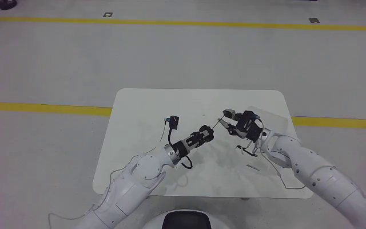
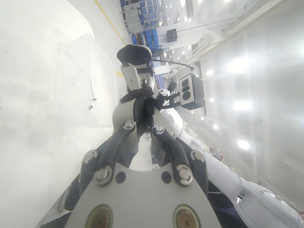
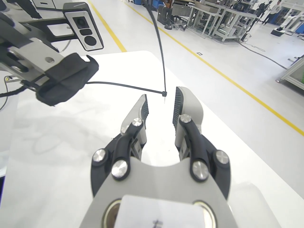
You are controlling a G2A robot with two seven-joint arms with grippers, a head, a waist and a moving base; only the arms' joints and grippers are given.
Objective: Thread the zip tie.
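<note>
A thin black zip tie (image 3: 123, 86) hangs in the air over the white table (image 1: 148, 114). My left gripper (image 3: 68, 81) is shut on one end of it, its black pads (image 2: 134, 53) pressed together. From there the strap runs to the small head (image 3: 163, 93), which sits just ahead of my right gripper (image 3: 161, 100), level with the gap between its fingertips. The right gripper is open and touches nothing. A second length of strap (image 3: 158, 36) rises from the head and curves upward, and a fine tip pokes out below the head. In the top view, the left gripper (image 1: 209, 133) and right gripper (image 1: 229, 119) nearly meet at mid-table.
A thin black strip (image 2: 92, 91) and a small bit (image 2: 90, 107) lie loose on the table. The left arm's wrist camera (image 3: 83, 27) juts out beside its gripper. Yellow floor lines (image 1: 171, 23) run beyond the table's far edge.
</note>
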